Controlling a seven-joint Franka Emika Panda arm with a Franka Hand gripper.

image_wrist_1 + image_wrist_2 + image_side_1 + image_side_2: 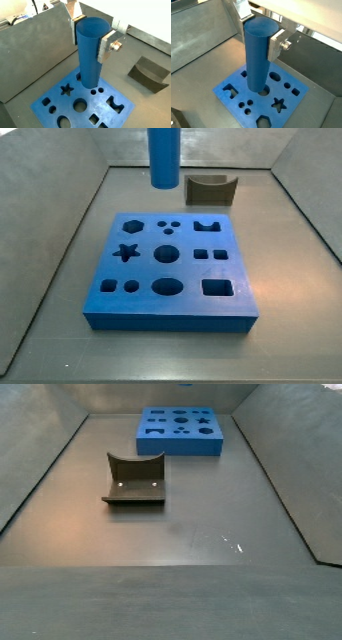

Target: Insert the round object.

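The round object, a long blue cylinder peg (89, 60), hangs upright in my gripper (88, 40). The silver fingers (105, 49) are shut on its upper end, as both wrist views show (256, 65). The gripper (259, 37) holds it above the flat blue holed block (107, 107). In a wrist view the peg's lower end lines up near a round hole (264, 90). In a side view the peg (162, 156) comes down from the frame's upper edge and ends well above the far part of the block (167, 303); the gripper itself is out of that frame.
A small brown curved block (210, 190) stands on the floor beyond the holed block and also shows in a wrist view (148, 74). In a side view it (135, 479) sits apart from the block (181, 446). Grey walls (54, 188) enclose the floor.
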